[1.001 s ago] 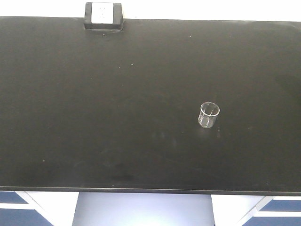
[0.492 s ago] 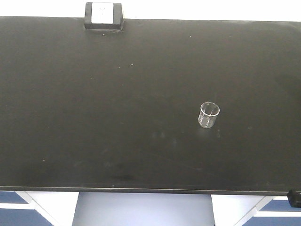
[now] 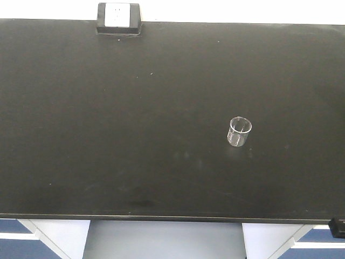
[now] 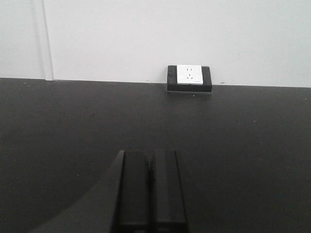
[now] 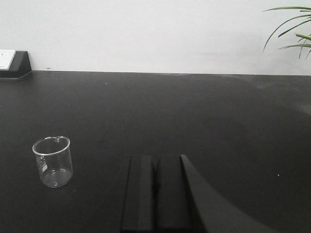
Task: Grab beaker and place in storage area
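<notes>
The beaker (image 3: 240,131) is a small clear glass cylinder standing upright on a wide matte black bench top, right of centre. In the right wrist view the beaker (image 5: 52,161) stands empty to the left of and slightly ahead of my right gripper (image 5: 154,158). That gripper is shut with nothing in it, well above the bench (image 5: 233,121). My left gripper (image 4: 150,153) is also shut and empty, over bare bench top (image 4: 243,145), and the beaker is out of that view.
A small black box with a white socket face (image 3: 118,19) sits at the back edge by the white wall, also seen as the socket box (image 4: 189,78). Plant leaves (image 5: 291,29) hang at the far right. A black part (image 3: 337,226) pokes in below the front edge.
A small black part has come into the front view at the lower right corner, below the bench edge. The beaker has not moved.
</notes>
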Controlling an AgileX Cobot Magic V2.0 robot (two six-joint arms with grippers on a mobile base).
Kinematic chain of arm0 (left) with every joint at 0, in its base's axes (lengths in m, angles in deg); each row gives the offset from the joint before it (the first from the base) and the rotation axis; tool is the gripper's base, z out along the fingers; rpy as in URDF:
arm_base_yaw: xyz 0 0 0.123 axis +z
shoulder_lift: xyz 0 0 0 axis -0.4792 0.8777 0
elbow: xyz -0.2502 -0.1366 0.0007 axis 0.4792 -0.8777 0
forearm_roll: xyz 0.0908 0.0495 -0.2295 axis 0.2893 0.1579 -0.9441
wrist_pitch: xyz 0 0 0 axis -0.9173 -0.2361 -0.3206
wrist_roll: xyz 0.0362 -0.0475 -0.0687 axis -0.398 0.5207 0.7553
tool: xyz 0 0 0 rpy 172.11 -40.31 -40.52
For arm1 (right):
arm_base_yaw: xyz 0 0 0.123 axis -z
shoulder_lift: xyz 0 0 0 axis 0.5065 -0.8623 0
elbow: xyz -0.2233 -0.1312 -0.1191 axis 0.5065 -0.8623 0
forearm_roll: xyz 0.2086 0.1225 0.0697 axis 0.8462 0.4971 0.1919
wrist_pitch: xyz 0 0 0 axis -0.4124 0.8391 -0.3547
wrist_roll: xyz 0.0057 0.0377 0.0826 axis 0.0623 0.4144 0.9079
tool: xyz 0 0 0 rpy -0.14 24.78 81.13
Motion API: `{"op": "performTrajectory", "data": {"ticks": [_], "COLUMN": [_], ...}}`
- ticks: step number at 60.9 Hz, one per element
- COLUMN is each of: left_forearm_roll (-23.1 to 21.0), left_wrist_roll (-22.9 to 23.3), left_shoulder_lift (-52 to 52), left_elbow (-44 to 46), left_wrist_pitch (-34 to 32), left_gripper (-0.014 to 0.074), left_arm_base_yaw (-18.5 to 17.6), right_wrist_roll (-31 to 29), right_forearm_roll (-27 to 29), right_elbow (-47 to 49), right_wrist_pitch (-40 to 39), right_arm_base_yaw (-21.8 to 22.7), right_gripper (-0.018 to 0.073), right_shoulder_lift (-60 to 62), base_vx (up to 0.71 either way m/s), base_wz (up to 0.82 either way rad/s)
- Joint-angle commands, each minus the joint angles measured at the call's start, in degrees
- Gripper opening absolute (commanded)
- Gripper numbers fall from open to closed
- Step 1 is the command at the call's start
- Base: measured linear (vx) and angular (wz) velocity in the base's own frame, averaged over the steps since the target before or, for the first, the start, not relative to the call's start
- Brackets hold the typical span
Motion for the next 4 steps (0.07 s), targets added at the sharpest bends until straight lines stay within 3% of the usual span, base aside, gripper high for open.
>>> {"op": "performTrajectory", "data": {"ticks": [1, 4], "left_forearm_roll": [-0.32, -0.32], "left_wrist_roll": [0.33, 0.33], "left_shoulder_lift": [-1.04, -1.04], "left_elbow": [-1.25, -1.25], "left_wrist_pitch": [-4.58, -4.58], "left_gripper": [-0.0008, -0.0008], "left_arm_base_yaw": [-0.43, -0.43], "right_wrist_roll": [-0.34, -0.34], "right_forearm_roll": [-0.54, -0.54], "right_elbow": [-0.50, -0.50], "right_wrist_pitch": [-4.65, -4.65], "right_arm_base_yaw": [0.18, 0.18], "right_gripper": [-0.0004, -0.0004], "right_shoulder_lift": [0.65, 0.65], "base_vx": [0.00, 0.00], "base_wz": [0.00, 0.00]}}
